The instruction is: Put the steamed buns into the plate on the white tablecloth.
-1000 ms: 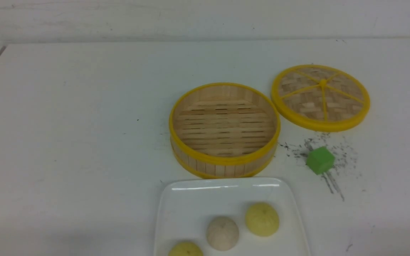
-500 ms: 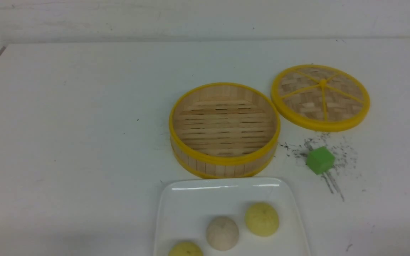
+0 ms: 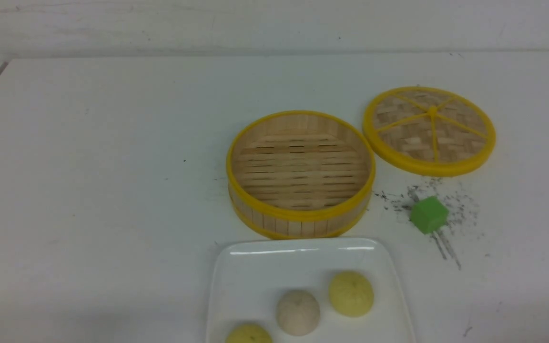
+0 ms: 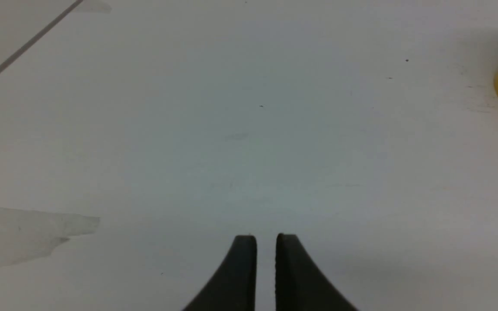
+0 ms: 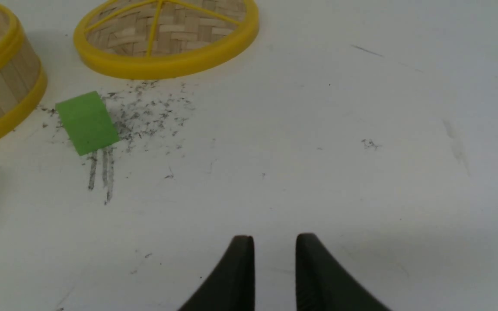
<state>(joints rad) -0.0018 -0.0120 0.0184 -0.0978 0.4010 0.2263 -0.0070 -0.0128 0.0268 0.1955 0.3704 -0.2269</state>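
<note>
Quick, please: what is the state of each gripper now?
Left gripper: open by a narrow gap, holding nothing.
Right gripper: open a little wider, holding nothing.

Test bench, likely a lab. Bare scuffed white tablecloth (image 3: 112, 166) against a plain wall (image 3: 274, 24). Toy-like bamboo steamer (image 3: 300, 174) as prop.

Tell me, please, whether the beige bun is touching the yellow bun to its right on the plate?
Apart. The front view shows a strip of bare white plate between the beige bun and the yellow bun.
</note>
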